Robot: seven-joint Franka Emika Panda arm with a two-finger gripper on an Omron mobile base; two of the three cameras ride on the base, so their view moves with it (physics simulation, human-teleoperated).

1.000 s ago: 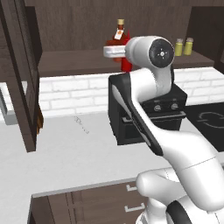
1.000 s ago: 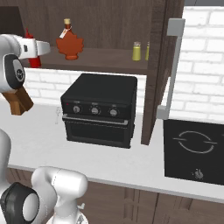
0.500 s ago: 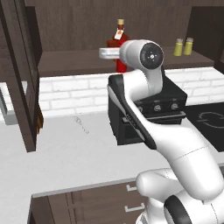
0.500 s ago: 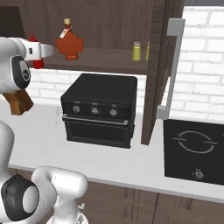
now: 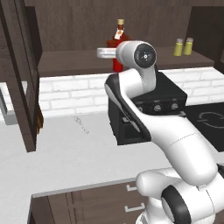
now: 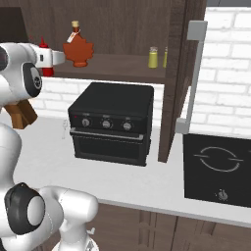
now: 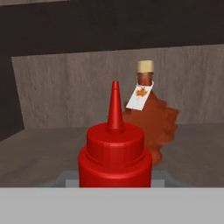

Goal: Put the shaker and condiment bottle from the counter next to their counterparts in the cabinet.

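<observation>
My gripper [image 6: 46, 59] is shut on the red condiment bottle [image 7: 114, 153], holding it upright just above the cabinet shelf [image 6: 117, 73]. Close behind the bottle in the hand view stands the amber maple-leaf bottle [image 7: 153, 118] with its cork stopper. From the right base view the condiment bottle [image 6: 44, 46] hangs just left of the maple-leaf bottle [image 6: 78, 49]. In the left base view my wrist covers most of the red bottle [image 5: 116, 64]. Two yellow-green shakers [image 5: 178, 47] [image 5: 189, 45] stand side by side at the shelf's right end. The pale counter [image 5: 65, 148] lies below.
A black toaster oven [image 6: 110, 122] sits on the counter under the shelf. The cooktop [image 6: 218, 166] lies to its right. An open dark cabinet door [image 5: 19, 74] hangs at the left, and another tall panel [image 6: 179, 73] with a grey handle stands right of the shakers.
The arm has carried the red bottle a little further in over the shelf, closer to the maple-leaf bottle. The grip has stayed the same.
</observation>
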